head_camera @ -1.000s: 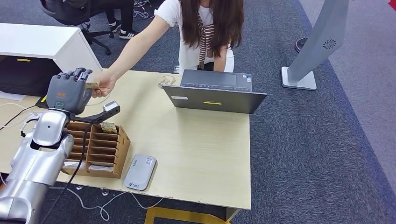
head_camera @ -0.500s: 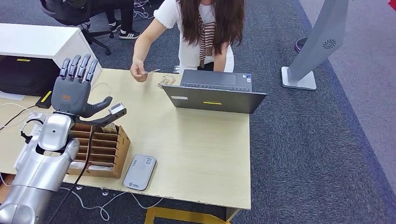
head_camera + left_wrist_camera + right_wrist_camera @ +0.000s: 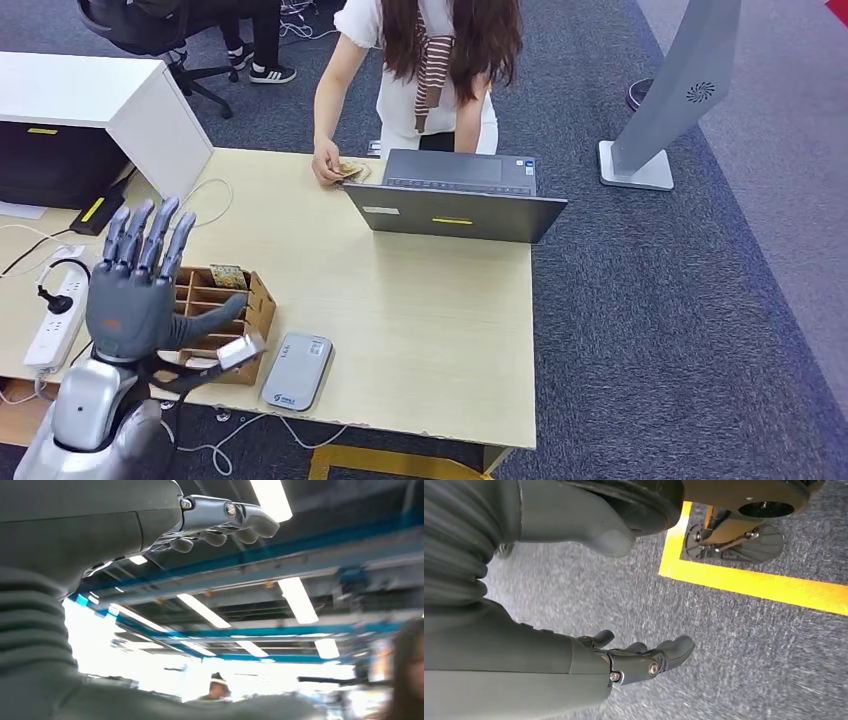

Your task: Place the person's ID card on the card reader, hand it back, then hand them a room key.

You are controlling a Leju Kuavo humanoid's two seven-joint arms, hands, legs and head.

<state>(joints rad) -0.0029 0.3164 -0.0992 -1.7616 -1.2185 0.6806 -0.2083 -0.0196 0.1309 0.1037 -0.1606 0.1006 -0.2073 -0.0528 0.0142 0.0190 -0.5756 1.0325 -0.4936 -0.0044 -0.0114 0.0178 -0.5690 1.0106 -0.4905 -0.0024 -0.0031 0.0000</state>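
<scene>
Your left hand [image 3: 135, 290] dropped back toward seven o'clock, fingers [image 3: 150, 235] spread, holding nothing; the card [image 3: 347, 171] went to the person's hand [image 3: 326, 168] at twelve, by the surface's [image 3: 420, 330] far edge.

The worktop [image 3: 420, 330] is pale wood-coloured; the laptop [image 3: 455, 205] dark grey with a small yellow label; the card reader [image 3: 297, 371] light grey; the slotted box [image 3: 222, 312] brown cardboard; the left hand [image 3: 135, 290] dark grey; the carpet [image 3: 690, 330] blue-grey, with a yellow stripe [image 3: 754, 585].
</scene>
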